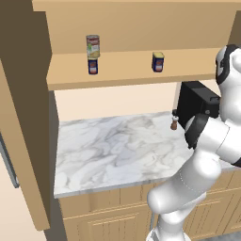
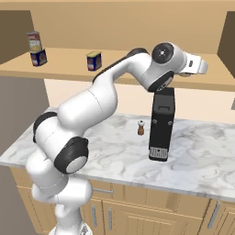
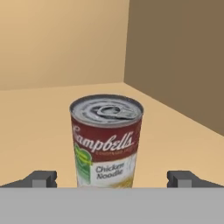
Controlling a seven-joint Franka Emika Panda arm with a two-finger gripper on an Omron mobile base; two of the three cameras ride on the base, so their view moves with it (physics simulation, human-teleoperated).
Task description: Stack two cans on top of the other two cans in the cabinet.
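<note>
One tall red-and-white can (image 1: 92,46) stands stacked on a short dark blue can (image 1: 92,66) at the left of the cabinet shelf (image 1: 127,75). This pair also shows as the tall can (image 2: 34,41) on the blue can (image 2: 38,57). The other blue can (image 1: 158,61) (image 2: 94,60) stands alone further right, with nothing on its lid. My gripper (image 2: 202,68) reaches into the right end of the shelf. In the hand view a second tall can (image 3: 106,140) stands upright on the shelf close ahead. My gripper (image 3: 113,179) is open, with one fingertip on each side of that can and not touching it.
A dark brown side panel (image 3: 179,57) closes the shelf just right of the near can. Below, on the marble counter (image 2: 197,156), stand a tall black appliance (image 2: 161,124) and a small pepper shaker (image 2: 141,128). My arm arches over the counter.
</note>
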